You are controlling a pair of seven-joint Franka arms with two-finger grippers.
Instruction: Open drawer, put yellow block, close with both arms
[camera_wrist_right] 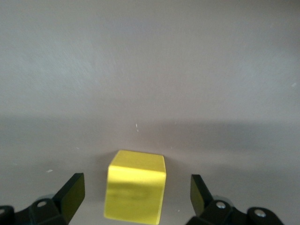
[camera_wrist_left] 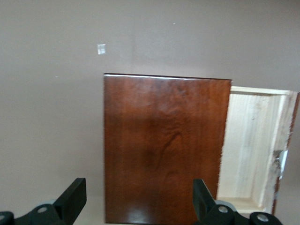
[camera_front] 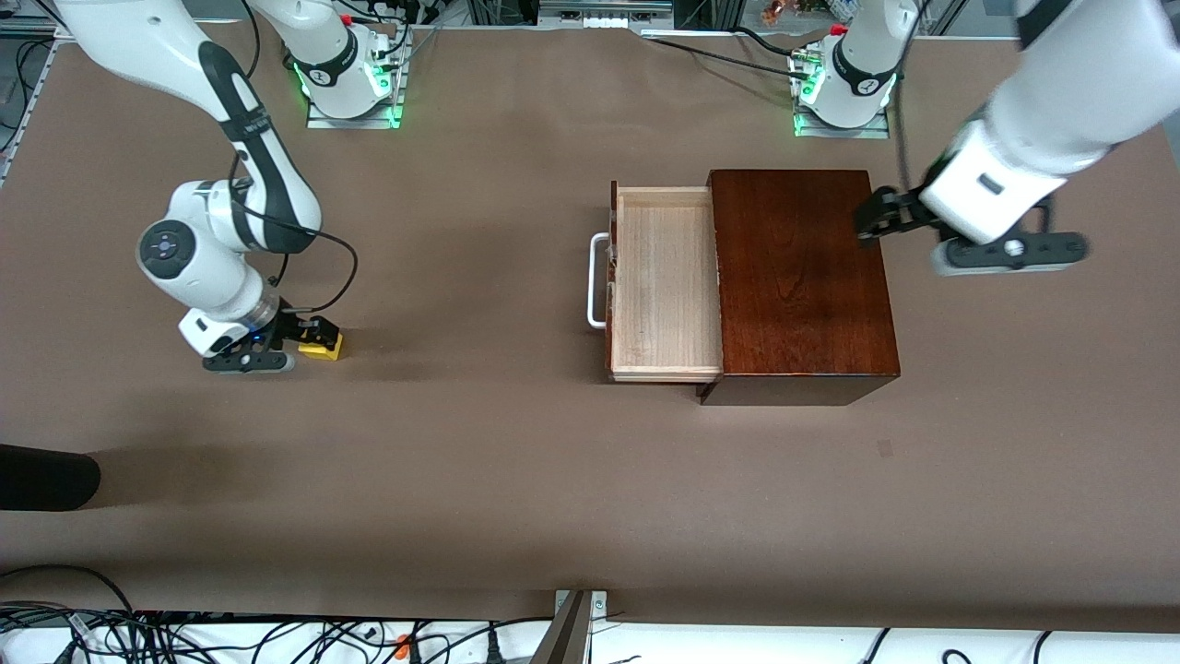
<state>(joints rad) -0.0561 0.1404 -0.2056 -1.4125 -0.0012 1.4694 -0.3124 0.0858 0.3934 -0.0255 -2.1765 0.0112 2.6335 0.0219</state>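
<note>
The drawer point(camera_front: 664, 277) stands pulled out of the dark mahogany box point(camera_front: 802, 277), its pale wooden tray empty and its white handle point(camera_front: 597, 281) facing the right arm's end of the table. The yellow block point(camera_front: 324, 348) lies on the brown table toward that end. My right gripper point(camera_front: 313, 339) is down at the block and open. In the right wrist view the block point(camera_wrist_right: 136, 192) sits between the fingers, clear of both. My left gripper point(camera_front: 865, 221) hangs open over the box's edge at the left arm's end, where its wrist view shows the box top point(camera_wrist_left: 164, 140) and the drawer point(camera_wrist_left: 248, 145).
A dark rounded object point(camera_front: 46, 477) pokes in from the left side of the front view, at the right arm's end. Cables point(camera_front: 184, 636) and a metal mount point(camera_front: 572, 627) line the table's edge near the front camera. A small pale mark point(camera_wrist_left: 101, 48) is on the table beside the box.
</note>
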